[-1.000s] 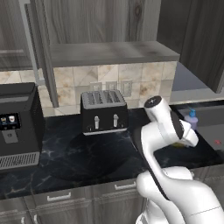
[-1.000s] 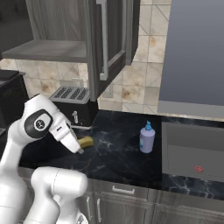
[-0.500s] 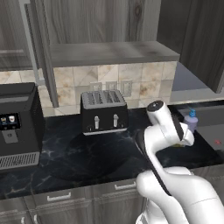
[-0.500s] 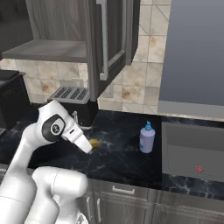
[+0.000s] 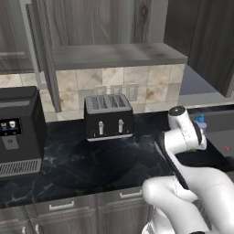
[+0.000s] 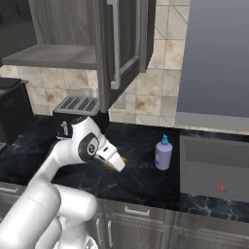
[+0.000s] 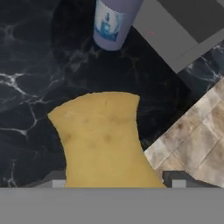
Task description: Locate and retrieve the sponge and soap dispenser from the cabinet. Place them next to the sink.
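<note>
— What's the biggest thing from where you stand?

— The grey wood-grain wall cabinet (image 6: 73, 53), its wooden door with the long metal handle swung open and a flat shelf board showing bare. Below it runs the black marble table (image 5: 105, 160), with a tall black coffee machine (image 5: 18, 130) at the far left and a black four-slot toaster (image 5: 109, 117) near the tiled wall.

— And the sink?

— The dark grey recessed basin with its lighter rim (image 6: 214, 168) sits level with the table, off to the right.

— Where's the soap?

— The small pale-blue soap dispenser with the bright blue pump top (image 6: 163, 152) stands upright on the table just beside the sink's left rim. From the hand's own camera its labelled body (image 7: 112, 22) is close to the basin's corner.

— What's the arm doing?

— The white arm reaches out over the table between toaster and dispenser. Its hand (image 6: 118, 165) is clenched on the small yellow sponge (image 7: 103, 142), which is pinched narrow in the middle between the dark fingertips (image 7: 177, 178). The sponge hangs above the marble, near the dispenser but apart from it.
</note>
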